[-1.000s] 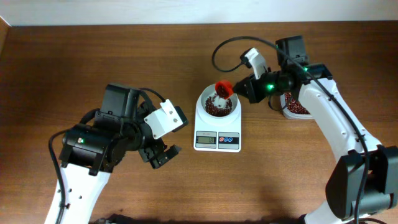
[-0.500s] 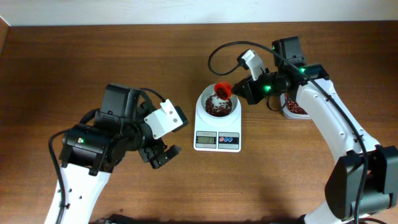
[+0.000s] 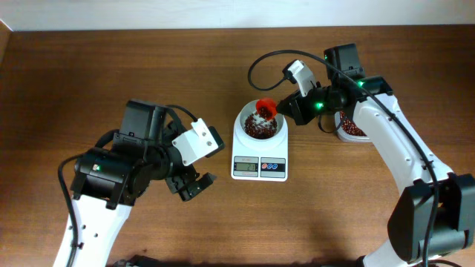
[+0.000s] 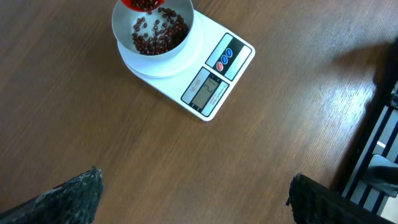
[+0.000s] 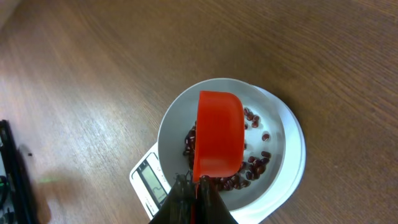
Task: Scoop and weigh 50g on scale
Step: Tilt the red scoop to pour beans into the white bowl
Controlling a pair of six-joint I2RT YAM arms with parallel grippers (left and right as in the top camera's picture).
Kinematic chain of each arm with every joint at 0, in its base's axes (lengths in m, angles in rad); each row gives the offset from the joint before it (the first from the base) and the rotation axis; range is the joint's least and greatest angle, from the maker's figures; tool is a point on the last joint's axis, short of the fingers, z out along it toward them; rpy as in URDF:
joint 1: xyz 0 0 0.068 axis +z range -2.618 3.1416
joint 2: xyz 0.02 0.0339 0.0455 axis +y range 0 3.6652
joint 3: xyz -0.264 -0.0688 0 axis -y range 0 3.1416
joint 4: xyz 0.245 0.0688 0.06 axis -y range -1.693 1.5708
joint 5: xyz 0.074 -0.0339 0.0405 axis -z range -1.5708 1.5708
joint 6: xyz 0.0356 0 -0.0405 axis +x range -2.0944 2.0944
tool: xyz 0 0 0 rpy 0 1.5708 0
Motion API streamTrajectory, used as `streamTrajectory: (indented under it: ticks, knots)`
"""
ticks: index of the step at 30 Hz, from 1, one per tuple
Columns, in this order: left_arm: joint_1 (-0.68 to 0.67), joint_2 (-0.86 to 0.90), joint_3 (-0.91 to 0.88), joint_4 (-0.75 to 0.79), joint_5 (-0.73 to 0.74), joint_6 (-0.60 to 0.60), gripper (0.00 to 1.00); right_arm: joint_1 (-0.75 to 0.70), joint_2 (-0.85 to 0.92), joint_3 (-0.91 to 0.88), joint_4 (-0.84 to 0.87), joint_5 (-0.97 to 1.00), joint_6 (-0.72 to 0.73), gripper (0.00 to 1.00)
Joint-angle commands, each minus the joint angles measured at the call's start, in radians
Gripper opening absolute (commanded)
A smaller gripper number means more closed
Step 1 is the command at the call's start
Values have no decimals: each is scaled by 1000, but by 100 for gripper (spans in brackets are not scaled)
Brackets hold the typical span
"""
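Near the left of the brown wooden desk (image 3: 89,74), the left hand (image 3: 194,184) gapes wide, empty. Mid-desk, the bowl (image 5: 176,121) on the scale (image 3: 259,169) holds the beans (image 4: 154,36); the right hand (image 5: 194,198) clamps a red scoop (image 5: 219,137) over it. A pale wall (image 3: 223,13) borders the far edge.

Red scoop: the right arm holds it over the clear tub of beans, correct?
No. The right arm's fingers hold the red scoop over the white bowl on the scale, not over the tub; the right wrist view shows it.
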State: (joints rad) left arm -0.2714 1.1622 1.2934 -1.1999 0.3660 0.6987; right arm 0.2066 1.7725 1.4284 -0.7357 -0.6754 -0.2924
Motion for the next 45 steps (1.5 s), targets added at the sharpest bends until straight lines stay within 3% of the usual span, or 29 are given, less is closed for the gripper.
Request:
streamTrajectory:
  ticks: [1,14,19,45]
  knots:
    - [6,-5,16,2,0,-5,99,10,-17,-3,-4,-24,-7,4]
    - [6,-5,16,2,0,-5,99,16,-43,4,34,-27,-19,4]
    - [6,-5,16,2,0,-5,99,30,-61,4,32,131,-18,4]
    - [6,-5,16,2,0,-5,99,55,-95,5,-7,221,9,4]
